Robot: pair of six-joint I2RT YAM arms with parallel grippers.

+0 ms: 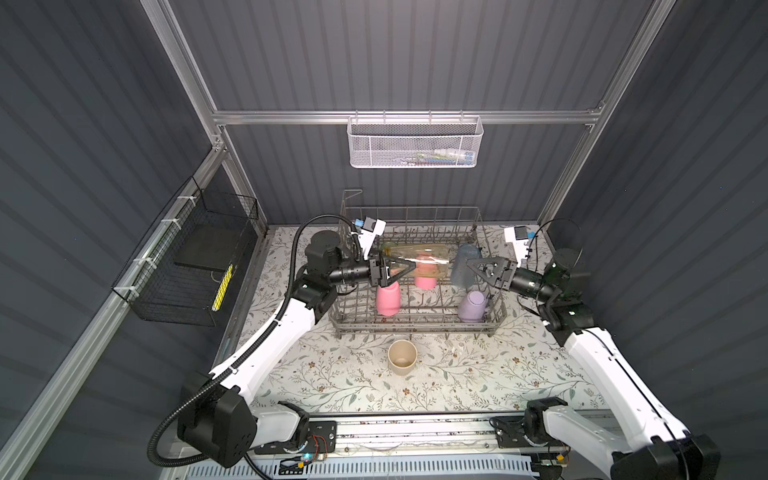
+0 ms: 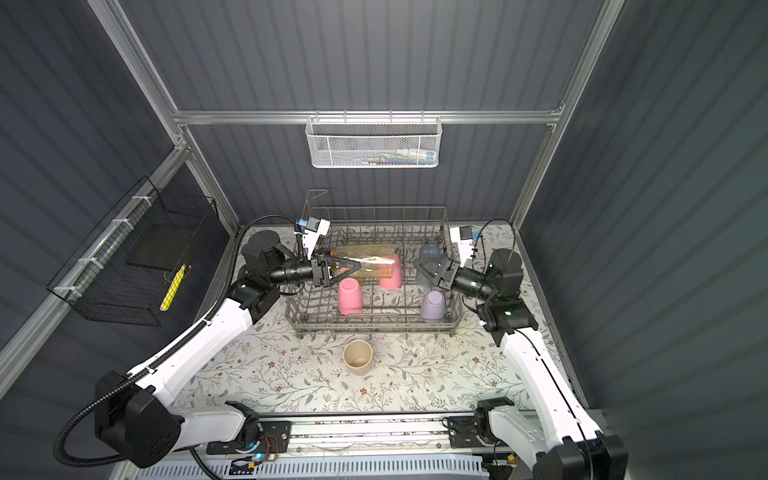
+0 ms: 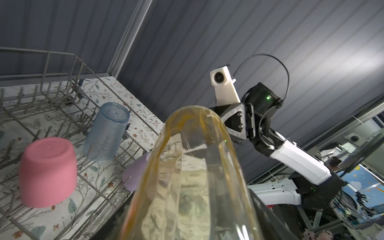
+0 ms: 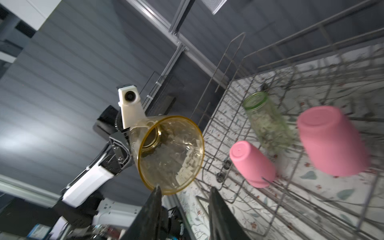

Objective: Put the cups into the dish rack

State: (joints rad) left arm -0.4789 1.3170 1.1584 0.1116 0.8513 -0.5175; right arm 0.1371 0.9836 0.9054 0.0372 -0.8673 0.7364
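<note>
Amber cup (image 3: 187, 166), pinched at its base end by fingers of the left gripper (image 1: 409, 266), lies level above the dish rack (image 1: 415, 322), mouth facing the right gripper (image 1: 471, 268), whose fingers stand spread.

Floral tabletop (image 1: 332, 374); amber cup (image 1: 415, 253), beige cup (image 1: 402, 357), lilac cup (image 1: 471, 306).

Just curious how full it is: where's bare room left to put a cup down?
In the dish rack, the front row is bare between the front pink cup and the lilac cup. The table is bare either side of the beige cup. Crowded: mid-rack, around the back pink cup and grey-blue cup, with the left fingers holding the amber cup above.
</note>
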